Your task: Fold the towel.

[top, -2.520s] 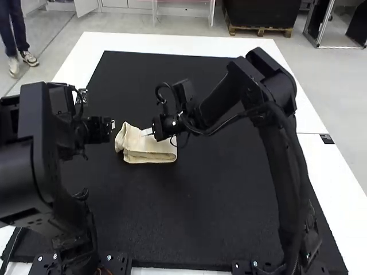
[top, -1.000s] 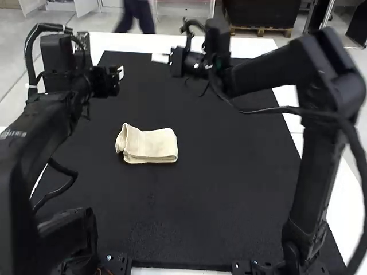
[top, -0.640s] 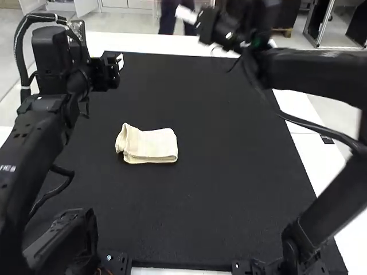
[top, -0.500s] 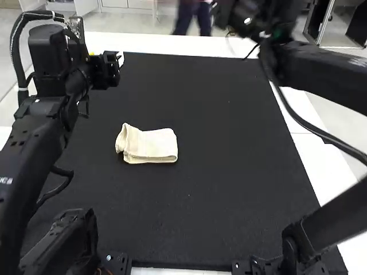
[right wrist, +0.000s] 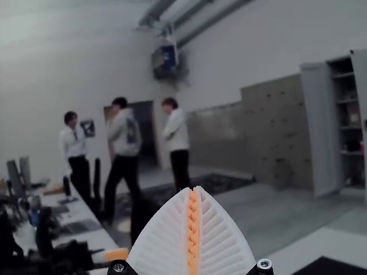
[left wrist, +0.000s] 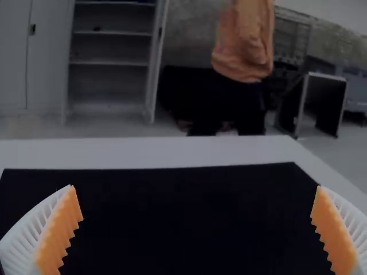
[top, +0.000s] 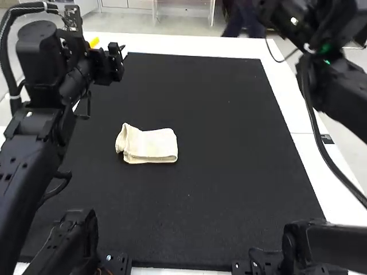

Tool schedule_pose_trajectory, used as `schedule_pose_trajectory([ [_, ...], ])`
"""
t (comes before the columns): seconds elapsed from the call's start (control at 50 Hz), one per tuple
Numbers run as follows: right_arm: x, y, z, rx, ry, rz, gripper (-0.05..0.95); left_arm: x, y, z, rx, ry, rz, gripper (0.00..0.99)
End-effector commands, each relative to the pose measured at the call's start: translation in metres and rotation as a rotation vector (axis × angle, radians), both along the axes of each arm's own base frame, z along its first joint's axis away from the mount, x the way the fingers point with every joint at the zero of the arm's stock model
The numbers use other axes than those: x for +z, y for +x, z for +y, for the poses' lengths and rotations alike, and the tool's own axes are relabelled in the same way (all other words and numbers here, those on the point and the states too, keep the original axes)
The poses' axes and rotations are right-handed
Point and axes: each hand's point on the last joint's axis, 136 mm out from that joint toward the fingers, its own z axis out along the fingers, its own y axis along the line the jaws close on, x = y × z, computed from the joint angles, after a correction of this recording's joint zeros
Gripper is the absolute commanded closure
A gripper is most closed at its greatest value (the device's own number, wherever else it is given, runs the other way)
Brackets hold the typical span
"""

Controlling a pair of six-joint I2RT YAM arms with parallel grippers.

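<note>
At the table's (top: 143, 43) near edge, the dark metal arm mounts (top: 118, 262) sit against a matte black mat (top: 229, 189), its faint nap dotted with pale specks. Farther in, left of the middle, lies the towel (top: 152, 144): cream, soft and thick, folded into a small oblong, layers stacked along the near edge, the left end puffed up in a loose, rounded lip. Beyond it, over the mat's far left, hangs the left gripper (top: 112, 62), letting go of everything, its white ribbed fingers with saw-toothed orange pads (left wrist: 64, 232) spread wide. At the far right, the right gripper (top: 275, 11) is clenched on nothing, its ribbed fingers (right wrist: 221, 240) meeting in a smooth, pointed arch.
</note>
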Motion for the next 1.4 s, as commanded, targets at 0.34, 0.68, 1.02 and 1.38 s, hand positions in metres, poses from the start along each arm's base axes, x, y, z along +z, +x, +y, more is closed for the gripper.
schedule_pose_trajectory([
  [0.34, 0.035, -0.126, -0.054, -0.087, 0.088, -0.271, 0.85, 0.04, -0.083, -0.009, -0.04, -0.065, -0.266, 0.059],
  [0.68, 0.022, -0.2, -0.071, -0.163, 0.145, -0.401, 0.84, 0.035, -0.104, -0.007, -0.02, -0.057, -0.317, 0.059],
  [1.02, -0.006, -0.203, -0.082, -0.239, 0.197, -0.348, 0.81, 0.021, -0.099, -0.009, -0.035, -0.045, -0.293, 0.062],
  [1.38, -0.031, -0.133, -0.149, -0.804, 0.236, -0.417, -0.02, 0.046, -0.106, 0.013, 0.183, 0.21, -0.595, 0.054],
])
